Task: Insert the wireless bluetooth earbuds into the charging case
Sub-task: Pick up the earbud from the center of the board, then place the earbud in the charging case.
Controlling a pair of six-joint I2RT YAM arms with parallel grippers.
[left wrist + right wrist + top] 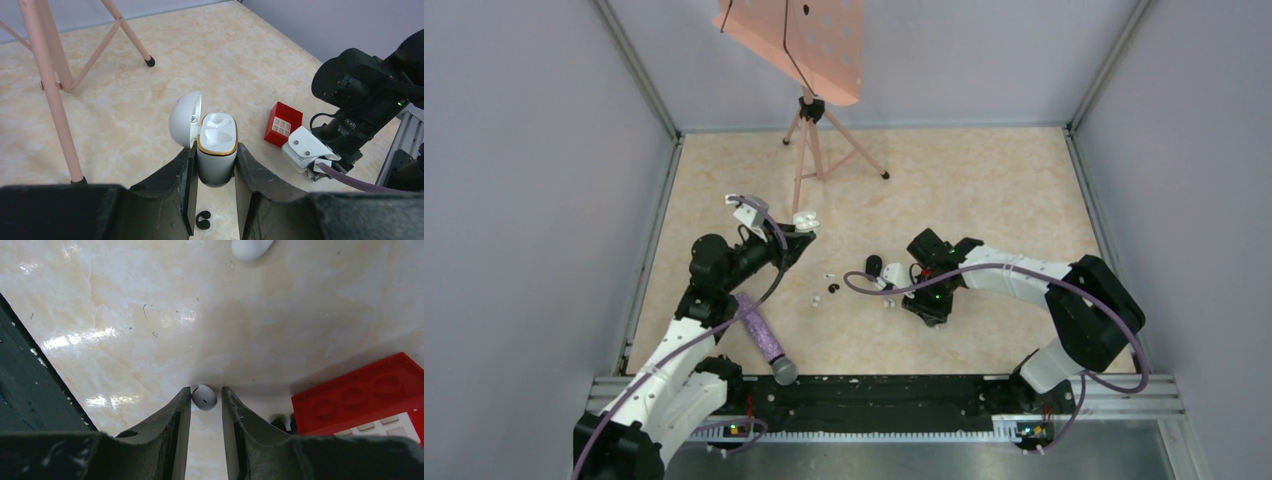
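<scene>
The charging case [216, 155] is white with a gold rim; its lid [184, 120] is swung open and both wells are bare. My left gripper [215, 146] is shut on the case body and holds it above the table [805, 219]. One white earbud [204, 397] lies on the table between the fingertips of my right gripper [206, 390]. It touches the left finger and a small gap shows on the right, so the gripper is open. A second white earbud [251, 246] lies farther ahead. Small white bits [829, 274] [813, 299] lie between the arms.
The red square basket [365, 395] sits just right of my right gripper's fingers and shows again [283, 123]. A black ear hook [202, 219] lies under the case. The purple-handled microphone [759, 330] lies by the left arm. A pink music stand [809, 130] is at the back.
</scene>
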